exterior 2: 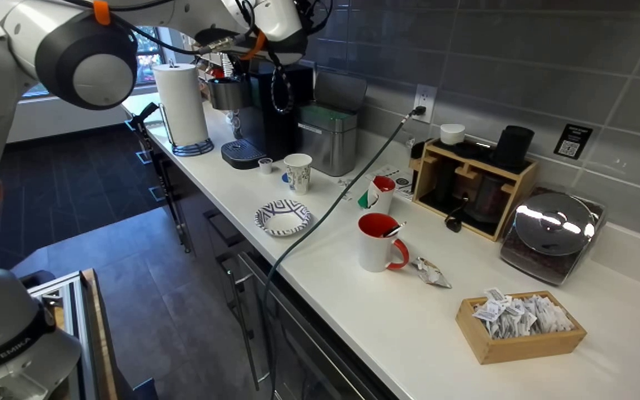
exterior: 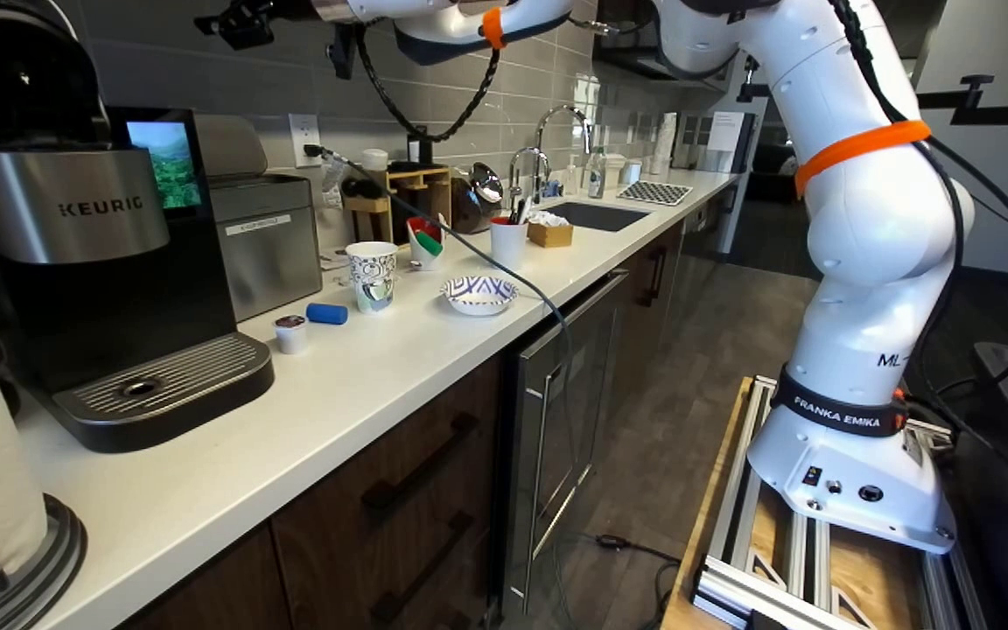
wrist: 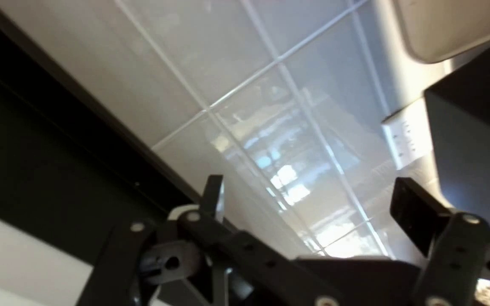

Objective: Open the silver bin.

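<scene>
The silver bin (exterior: 268, 249) is a brushed-metal box on the counter beside the Keurig machine. It also shows in an exterior view (exterior 2: 328, 141). Its lid (exterior 2: 340, 90) stands raised at the back, and the green-tinted inside shows. The raised lid also shows in an exterior view (exterior: 228, 144). My gripper (exterior: 237, 24) is high above the counter, above and apart from the bin. In the wrist view the gripper (wrist: 313, 204) is open, with nothing between its fingers. A pale panel with a rounded corner (wrist: 462, 25) looks like the lid.
The Keurig machine (exterior: 75, 210) stands tight beside the bin. A paper cup (exterior: 373, 276), coffee pod (exterior: 290, 334), blue cylinder (exterior: 326, 313) and patterned bowl (exterior: 479, 296) are in front. A cable (exterior 2: 342, 191) runs from the outlet (exterior 2: 425, 103) across the counter. Paper towels (exterior 2: 182, 105) stand beyond.
</scene>
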You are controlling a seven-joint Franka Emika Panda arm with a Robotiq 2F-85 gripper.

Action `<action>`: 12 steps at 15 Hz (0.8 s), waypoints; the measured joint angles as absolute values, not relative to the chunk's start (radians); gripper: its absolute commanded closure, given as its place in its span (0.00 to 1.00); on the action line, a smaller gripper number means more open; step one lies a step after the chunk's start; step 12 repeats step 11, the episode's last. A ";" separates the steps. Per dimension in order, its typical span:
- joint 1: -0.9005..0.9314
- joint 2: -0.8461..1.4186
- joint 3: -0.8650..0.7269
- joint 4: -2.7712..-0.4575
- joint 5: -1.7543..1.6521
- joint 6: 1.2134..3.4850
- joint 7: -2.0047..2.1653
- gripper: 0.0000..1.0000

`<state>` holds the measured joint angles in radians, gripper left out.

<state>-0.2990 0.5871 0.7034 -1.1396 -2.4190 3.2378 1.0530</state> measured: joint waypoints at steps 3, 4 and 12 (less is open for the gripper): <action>-0.316 0.527 0.635 -1.241 -2.391 3.403 1.064 0.00; -0.320 0.504 0.615 -1.272 -2.391 3.465 1.078 0.00; -0.447 0.373 0.671 -1.423 -2.262 3.735 0.979 0.00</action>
